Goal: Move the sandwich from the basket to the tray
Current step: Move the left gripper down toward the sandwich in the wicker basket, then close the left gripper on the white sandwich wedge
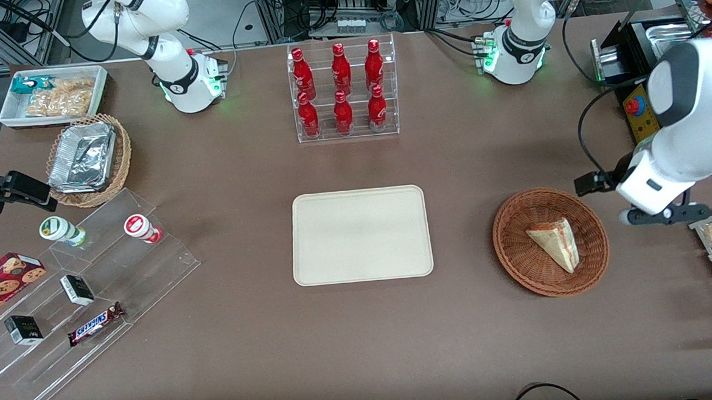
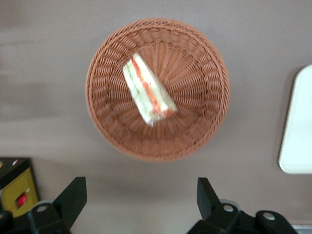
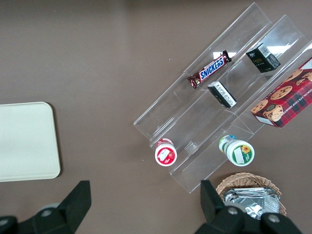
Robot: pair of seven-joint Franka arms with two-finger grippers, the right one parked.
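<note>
The sandwich sits in the basket, well apart from the tray. The gripper hovers over the table beside the basket, fingers spread wide. Only readable label: a Snickers bar on the clear stepped stand.

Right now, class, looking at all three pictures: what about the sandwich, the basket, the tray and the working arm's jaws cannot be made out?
- Gripper: open, above the table beside the basket; front view shows its fingers sticking out from the arm's casing.
- Sandwich: blurred in the left wrist view, its filling unidentifiable beyond red and green.
- Sandwich's underside: hidden against the basket in both views.
- Tray: cut off by the left wrist view's edge.
</note>
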